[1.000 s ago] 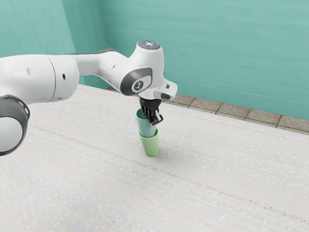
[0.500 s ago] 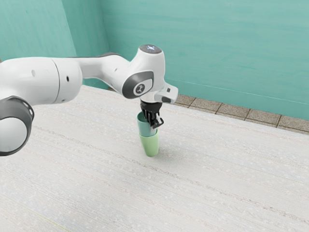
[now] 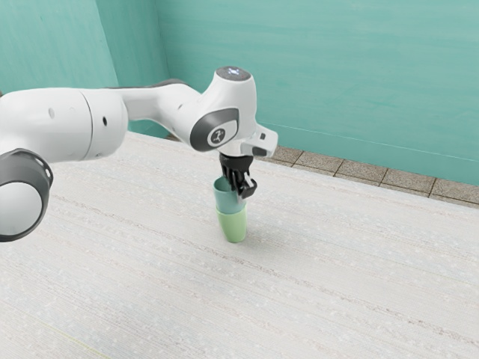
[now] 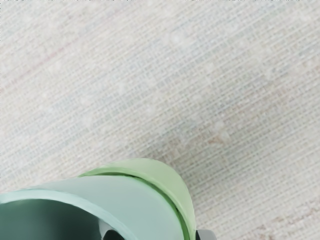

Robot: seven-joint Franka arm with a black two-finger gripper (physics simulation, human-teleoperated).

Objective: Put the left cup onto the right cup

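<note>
Since a second ago the teal cup [image 3: 225,196] has dropped deeper into the green cup [image 3: 234,226] and straightened up. It was leaning and riding higher before, and the arm has shifted a touch to go with it.

Right now the teal cup sits nested in the green one. Both are upright and share one vertical axis, standing on the surface [image 3: 337,262] closer to its far edge than its near one. From the wrist, the teal cup's body sits inside the green rim [image 4: 165,175] with just a thin gap showing, so it looks properly seated to me.

The gripper [image 3: 241,187] is directly on top, at the teal cup's rim on the side toward the exterior view's right. Honestly can't tell whether it's clamped on the rim or already let go, because that part is too cluttered to read.

Since the stack's long axis runs straight up under the gripper, I'd guess the safe exit is to release and lift straight up. Any sideways drift at the rim could tip the pair.
</note>
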